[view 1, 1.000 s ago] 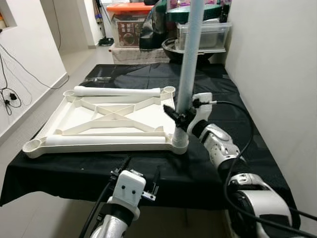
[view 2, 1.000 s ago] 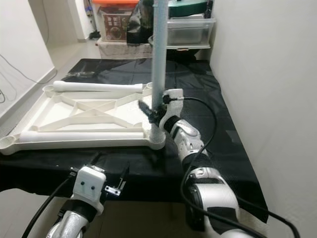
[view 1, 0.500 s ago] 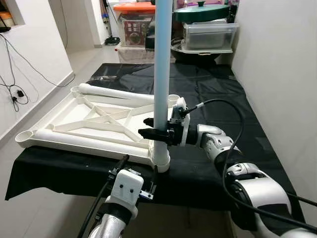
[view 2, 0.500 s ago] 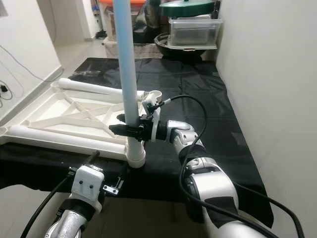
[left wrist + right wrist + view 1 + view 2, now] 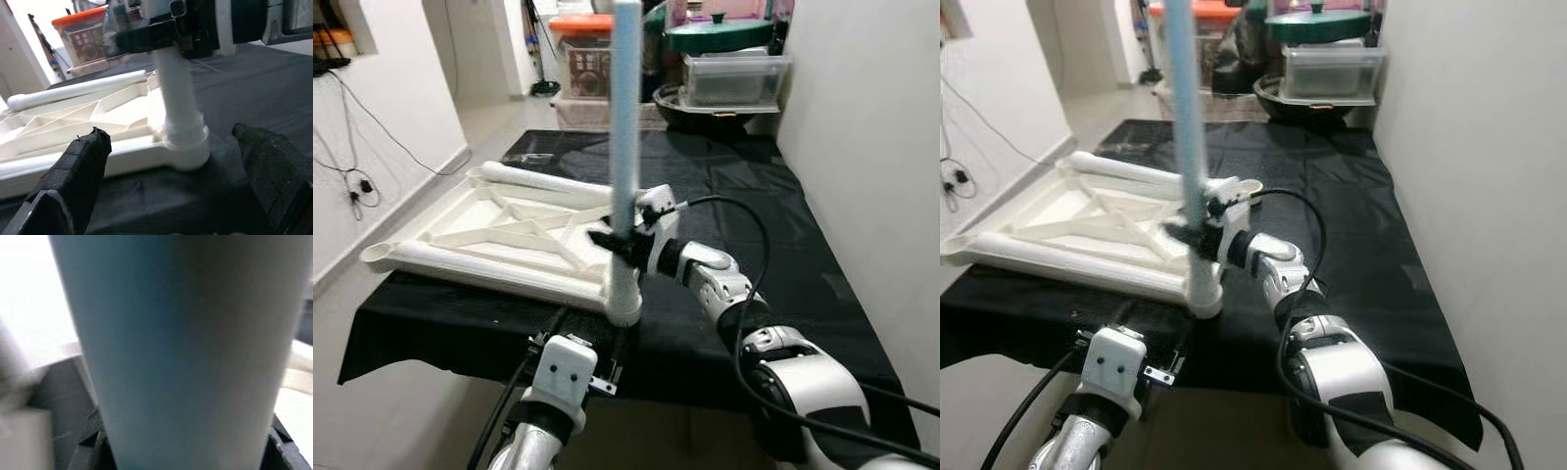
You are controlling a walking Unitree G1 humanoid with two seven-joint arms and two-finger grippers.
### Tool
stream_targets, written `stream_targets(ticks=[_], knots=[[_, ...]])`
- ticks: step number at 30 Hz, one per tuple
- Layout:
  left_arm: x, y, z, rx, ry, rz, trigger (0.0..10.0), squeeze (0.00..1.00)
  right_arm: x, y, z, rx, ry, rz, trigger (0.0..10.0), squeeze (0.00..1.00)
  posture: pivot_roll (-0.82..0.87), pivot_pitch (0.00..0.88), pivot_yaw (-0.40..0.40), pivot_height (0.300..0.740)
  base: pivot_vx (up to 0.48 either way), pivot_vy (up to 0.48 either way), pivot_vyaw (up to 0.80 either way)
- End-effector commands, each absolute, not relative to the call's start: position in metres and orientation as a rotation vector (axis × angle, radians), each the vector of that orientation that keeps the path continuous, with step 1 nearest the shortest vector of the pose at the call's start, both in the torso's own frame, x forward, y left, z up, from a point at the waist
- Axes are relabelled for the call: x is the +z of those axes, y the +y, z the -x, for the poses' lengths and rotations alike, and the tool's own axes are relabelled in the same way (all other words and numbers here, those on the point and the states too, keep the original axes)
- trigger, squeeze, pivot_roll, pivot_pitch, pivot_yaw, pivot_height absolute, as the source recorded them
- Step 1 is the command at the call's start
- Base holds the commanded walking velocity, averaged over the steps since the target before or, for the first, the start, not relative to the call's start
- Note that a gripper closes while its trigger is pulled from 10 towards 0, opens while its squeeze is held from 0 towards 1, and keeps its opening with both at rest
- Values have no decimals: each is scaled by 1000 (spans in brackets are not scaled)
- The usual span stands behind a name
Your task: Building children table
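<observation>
Gripping the leg (image 5: 626, 117) in my clenched right hand (image 5: 615, 242), I have twisted it upright in the tabletop (image 5: 499, 240) socket; left hand (image 5: 171, 196), open, waits below.

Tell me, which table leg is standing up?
The leg held by the right gripper at the tabletop's near corner. The other two lie flat.

Pale blue leg (image 5: 626, 108), white tabletop frame (image 5: 499, 240), plain black cloth (image 5: 803, 255), orange lid (image 5: 580, 23) out back.
</observation>
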State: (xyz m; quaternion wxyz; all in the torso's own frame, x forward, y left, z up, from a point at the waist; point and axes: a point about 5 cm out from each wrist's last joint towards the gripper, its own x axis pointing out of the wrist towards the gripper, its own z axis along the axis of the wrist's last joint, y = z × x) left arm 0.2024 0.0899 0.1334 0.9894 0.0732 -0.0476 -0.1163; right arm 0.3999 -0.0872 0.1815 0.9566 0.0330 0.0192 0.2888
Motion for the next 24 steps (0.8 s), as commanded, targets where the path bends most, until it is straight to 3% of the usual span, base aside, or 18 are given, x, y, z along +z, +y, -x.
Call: stream_targets(ticks=[1, 3, 4, 5, 8, 14, 15, 17, 18, 23, 24], knots=[[130, 91, -202, -235, -79, -151, 10000, 0, 163, -111, -401, 349, 117, -133, 0, 0, 74, 0, 19, 740, 0, 0, 0], [129, 91, -202, -239, -77, -151, 10000, 0, 155, -149, -399, -105, 104, -138, 0, 0, 74, 0, 19, 740, 0, 0, 0], [129, 91, -202, -239, -77, -151, 10000, 0, 155, -149, -399, -105, 104, -138, 0, 0, 74, 0, 19, 740, 0, 0, 0], [129, 91, -202, -240, -77, -152, 10000, 0, 152, -159, -396, -232, 103, -155, 0, 0, 70, 0, 18, 740, 0, 0, 0], [129, 90, -202, -241, -77, -151, 10000, 0, 143, -157, -389, -340, 132, -203, 0, 0, 66, 0, 16, 740, 0, 0, 0], [130, 88, -203, -243, -82, -150, 10000, 0, 142, -136, -389, -324, 132, -211, 0, 0, 63, 0, 12, 740, 0, 0, 0], [130, 88, -203, -243, -83, -149, 10000, 0, 145, -129, -390, -298, 113, -201, 10000, 0, 52, 0, 4, 740, 0, 0, 0], [130, 87, -203, -241, -84, -147, 10000, 0, 151, -121, -391, -263, 79, -194, 10000, 0, 52, 0, 4, 740, 0, 0, 0], [130, 87, -203, -241, -84, -146, 10000, 0, 155, -119, -391, -240, 52, -184, 10000, 1000, 38, 0, 7, 740, 0, 0, 0], [130, 89, -203, -242, -83, -146, 10000, 0, 168, -114, -395, -140, -29, -193, 10000, 1000, 37, 0, 18, 740, 0, 0, 0], [130, 89, -203, -243, -82, -146, 10000, 0, 170, -113, -396, -94, -42, -221, 10000, 0, 37, 0, 18, 740, 0, 0, 0]])
